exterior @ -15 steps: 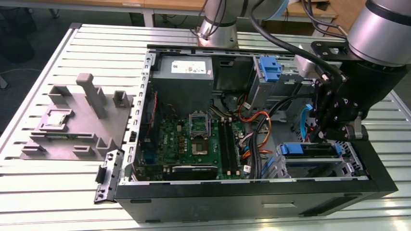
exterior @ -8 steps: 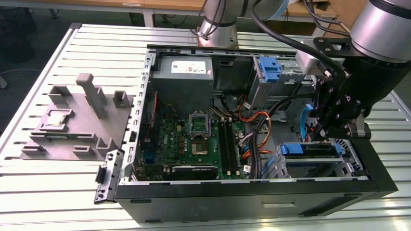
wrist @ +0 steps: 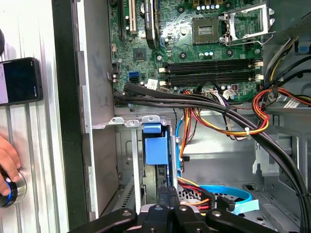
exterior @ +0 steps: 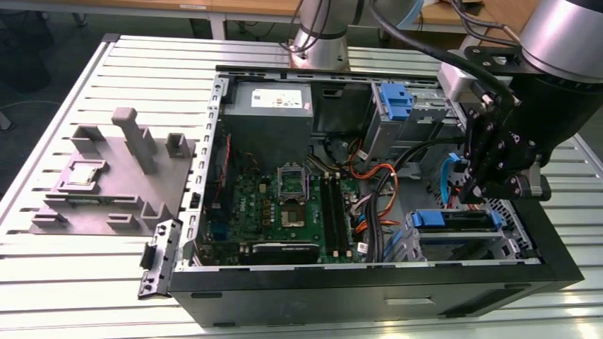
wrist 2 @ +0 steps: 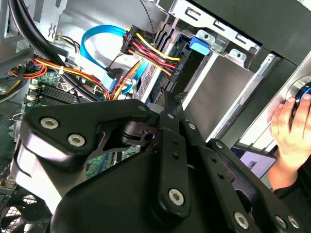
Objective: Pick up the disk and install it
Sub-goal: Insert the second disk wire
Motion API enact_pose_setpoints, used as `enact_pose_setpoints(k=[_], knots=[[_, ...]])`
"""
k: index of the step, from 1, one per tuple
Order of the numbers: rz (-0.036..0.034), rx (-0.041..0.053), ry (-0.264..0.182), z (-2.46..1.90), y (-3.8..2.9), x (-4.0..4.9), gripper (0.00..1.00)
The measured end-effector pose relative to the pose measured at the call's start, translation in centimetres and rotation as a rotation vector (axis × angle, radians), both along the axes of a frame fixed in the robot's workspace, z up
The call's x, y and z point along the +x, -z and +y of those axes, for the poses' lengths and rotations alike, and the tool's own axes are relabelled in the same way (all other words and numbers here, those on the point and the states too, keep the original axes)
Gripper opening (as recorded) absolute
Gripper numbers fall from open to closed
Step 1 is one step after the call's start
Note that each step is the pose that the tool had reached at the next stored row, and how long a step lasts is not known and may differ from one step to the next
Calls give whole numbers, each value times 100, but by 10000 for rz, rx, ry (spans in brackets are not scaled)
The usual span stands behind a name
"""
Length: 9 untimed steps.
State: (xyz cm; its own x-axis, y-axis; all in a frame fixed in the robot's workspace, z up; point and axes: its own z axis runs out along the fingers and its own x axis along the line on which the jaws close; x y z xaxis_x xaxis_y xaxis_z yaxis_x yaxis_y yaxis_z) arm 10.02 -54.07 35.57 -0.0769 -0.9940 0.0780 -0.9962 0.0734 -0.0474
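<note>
- One grey fixture block is seen on the slatted desk, at the exterior view's left, well apart from the work.
- Next to the right, the open computer case is laid on its side, with the motherboard exposed in its middle.
- Further right, the disk is found inside the case, in the drive bay at the corner near the front panel. Its blue bracket end is turned toward the motherboard, and its dark body runs from there toward the gripper.
- At the far right, the gripper is held just above the disk. In the first wrist view the gripper is seen at the end of the disk away from the blue bracket, roughly in line with the long axis.
- The jaws are judged to be together, with no gap and nothing seen between them. Contact with the disk's edge cannot be told for certain.
</note>
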Motion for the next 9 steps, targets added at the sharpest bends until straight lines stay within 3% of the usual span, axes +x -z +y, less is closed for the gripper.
enact_pose_setpoints(k=[9], knots=[[0, 1, 0, 18, -34, 2, 10]])
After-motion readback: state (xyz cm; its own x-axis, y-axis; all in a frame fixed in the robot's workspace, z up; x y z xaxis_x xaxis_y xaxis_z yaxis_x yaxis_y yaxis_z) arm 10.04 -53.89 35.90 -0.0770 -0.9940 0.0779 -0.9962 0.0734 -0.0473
